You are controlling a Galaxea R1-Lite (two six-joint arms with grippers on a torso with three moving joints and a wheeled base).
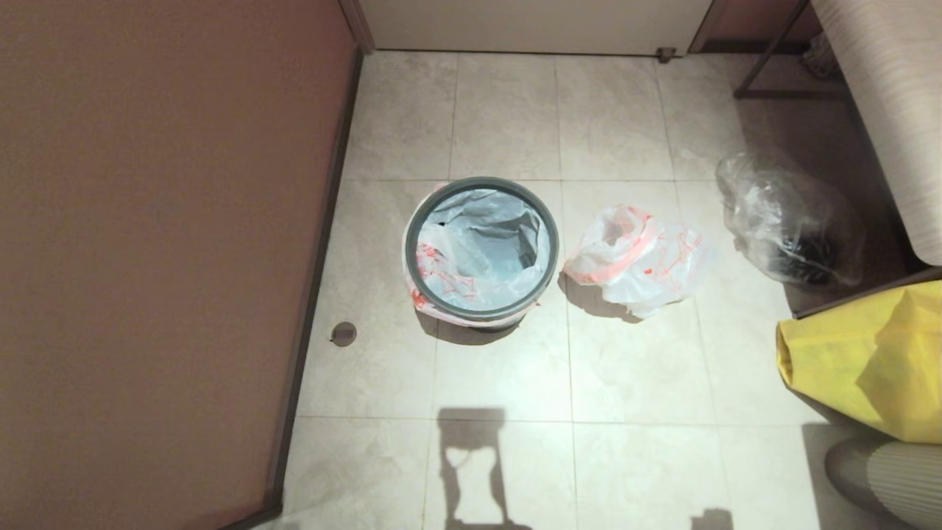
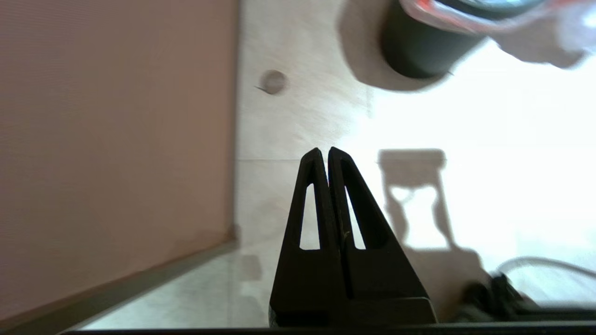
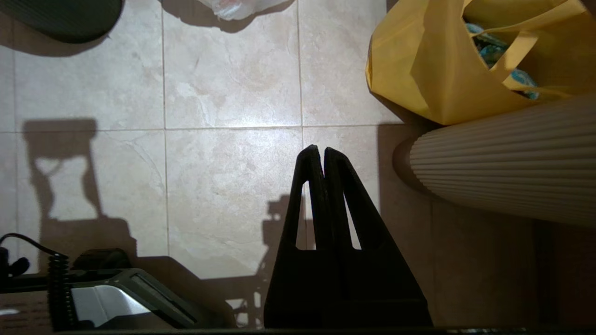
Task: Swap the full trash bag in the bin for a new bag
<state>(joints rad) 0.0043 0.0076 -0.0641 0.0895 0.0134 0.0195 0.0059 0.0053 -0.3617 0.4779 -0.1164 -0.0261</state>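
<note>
The bin (image 1: 515,313) stands on the tiled floor with its grey ring (image 1: 480,250) seated on the rim. Under the ring, the new bag (image 1: 471,250) lines the bin, with its red-printed edge hanging outside. Nothing shows inside it. Just right of the bin lies the full trash bag (image 1: 639,259), bulging, mouth open. Neither gripper appears in the head view. My left gripper (image 2: 324,150) hangs shut and empty above the floor, well short of the bin (image 2: 419,51). The right gripper (image 3: 321,148) is likewise shut and empty, with a bit of the full bag (image 3: 237,7) far ahead.
A brown wall (image 1: 162,243) runs along the left, with a floor drain (image 1: 344,333) near it. A clear bag with dark contents (image 1: 791,221) lies at the right. A yellow bag (image 1: 868,361) and ribbed beige furniture (image 1: 890,110) stand on the right side.
</note>
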